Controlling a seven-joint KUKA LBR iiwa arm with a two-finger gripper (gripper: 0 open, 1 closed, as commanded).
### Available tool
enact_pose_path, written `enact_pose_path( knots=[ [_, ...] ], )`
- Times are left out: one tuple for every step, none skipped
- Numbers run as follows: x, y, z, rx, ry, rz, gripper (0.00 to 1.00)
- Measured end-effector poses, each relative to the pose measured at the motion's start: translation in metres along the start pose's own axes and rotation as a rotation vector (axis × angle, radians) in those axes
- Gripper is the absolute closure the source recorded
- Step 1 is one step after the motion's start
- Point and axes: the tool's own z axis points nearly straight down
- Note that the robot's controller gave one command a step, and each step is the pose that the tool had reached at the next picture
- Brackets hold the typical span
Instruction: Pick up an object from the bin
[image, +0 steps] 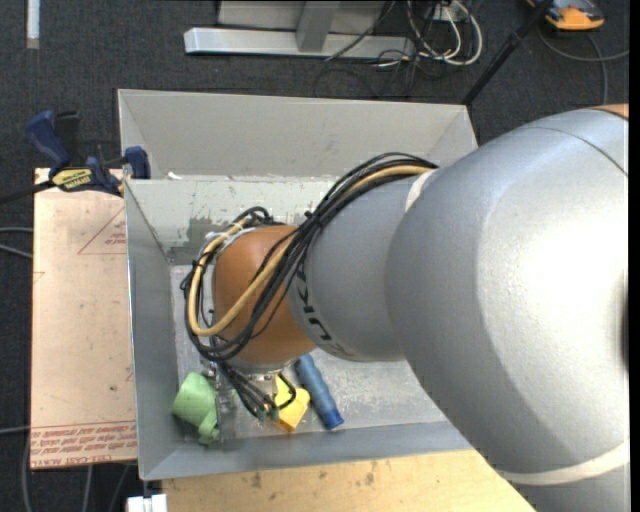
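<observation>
1. In the lower left of the frame, the jaws sit low in the bin (150, 300), beside a green lump (195, 403).
2. Just right: yellow block (294, 410), blue cylinder (318, 392).
3. Released or clenched? Cannot tell.

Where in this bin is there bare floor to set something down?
Bare floor lies right of the blue marker, along the near wall. A narrow strip runs between the left wall and the orange cover. The near left corner is crowded: green lump, yellow piece and marker bunch by the gripper.
</observation>
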Motion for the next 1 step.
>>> enact_pose_path(
  knots=[
    [-0.0052, 0.0092, -0.1094, -0.011, -0.009, -0.033, 1.00]
  ],
)
